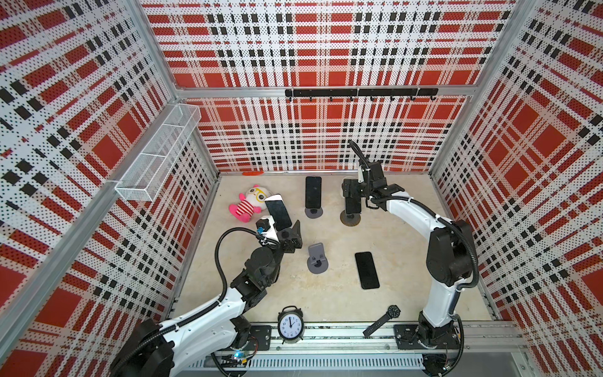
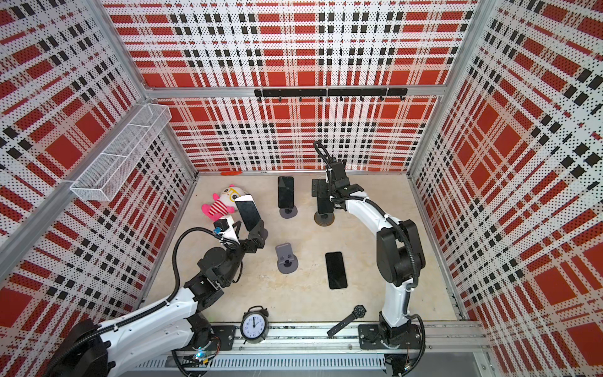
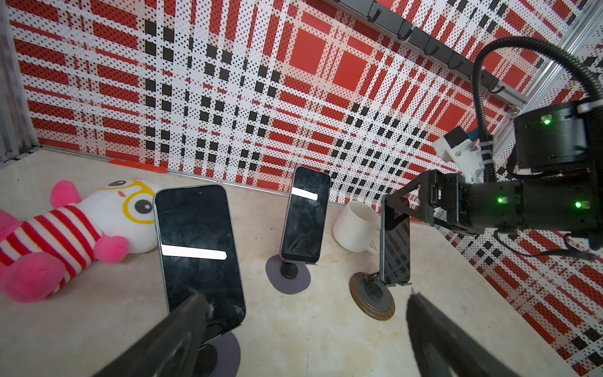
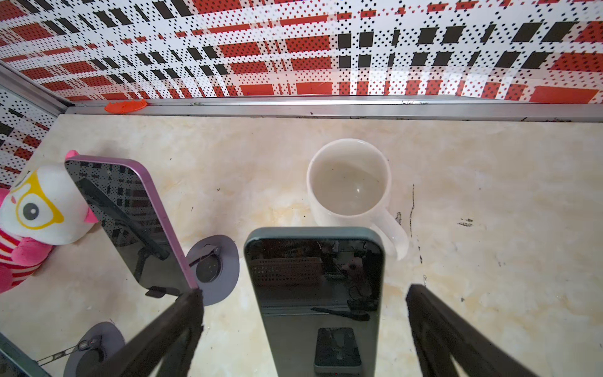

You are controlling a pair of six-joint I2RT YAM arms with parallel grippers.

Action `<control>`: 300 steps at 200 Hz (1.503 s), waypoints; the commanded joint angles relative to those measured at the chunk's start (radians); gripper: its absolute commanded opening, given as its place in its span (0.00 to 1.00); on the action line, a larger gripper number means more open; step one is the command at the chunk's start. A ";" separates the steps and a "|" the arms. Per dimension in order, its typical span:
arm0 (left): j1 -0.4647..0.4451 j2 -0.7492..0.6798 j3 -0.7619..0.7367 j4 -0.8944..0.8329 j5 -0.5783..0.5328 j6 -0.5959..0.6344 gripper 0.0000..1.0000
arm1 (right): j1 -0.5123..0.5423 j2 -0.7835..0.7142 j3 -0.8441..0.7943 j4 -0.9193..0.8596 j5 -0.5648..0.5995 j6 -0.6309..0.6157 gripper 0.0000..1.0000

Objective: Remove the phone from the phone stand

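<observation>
Straddling the dark green phone (image 4: 313,261) with the right gripper (image 4: 305,292), jaws spread wide. In the right wrist view the phone's top end sits between the two fingers (image 4: 182,326), roughly centred. Bare table shows on both sides, so nothing is touching.

The left wrist view agrees. The right gripper (image 3: 396,212) comes in level with the upper part of the dark green phone (image 3: 395,248), and its fingers overlap only that top end. The phone stands upright, seated on the wood-rimmed stand (image 3: 372,295).

In both top views that stand (image 1: 350,219) is right of centre, toward the back wall. A white mug (image 4: 349,182) sits just behind it.

The left gripper (image 3: 306,298) is also spread wide, raised beside the silver-edged phone (image 3: 199,251). That phone leans back on a grey stand (image 3: 225,352) next to the plush toy (image 3: 65,235). In the left wrist view one left finger (image 3: 182,326) overlaps the phone's lower corner, and I cannot tell whether it touches. The phone lies at that finger's side, not centred in the gap.

The pink-edged phone (image 1: 313,192) stands on its own grey base (image 1: 314,212) between the other two, apart from both grippers.

A flat phone (image 1: 367,270) lies screen-up on the table near an empty grey stand (image 1: 316,259), toward the front. An alarm clock (image 1: 290,324) and a wristwatch (image 1: 381,321) sit at the front rail.
</observation>
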 commanded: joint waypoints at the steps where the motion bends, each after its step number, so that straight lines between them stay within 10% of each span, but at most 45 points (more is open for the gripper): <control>1: -0.009 -0.008 -0.010 0.026 -0.015 0.018 0.98 | -0.005 0.028 0.028 -0.053 0.020 0.007 1.00; 300: -0.011 0.000 -0.017 0.024 -0.021 0.022 0.98 | 0.022 0.041 -0.004 -0.035 0.117 0.046 0.82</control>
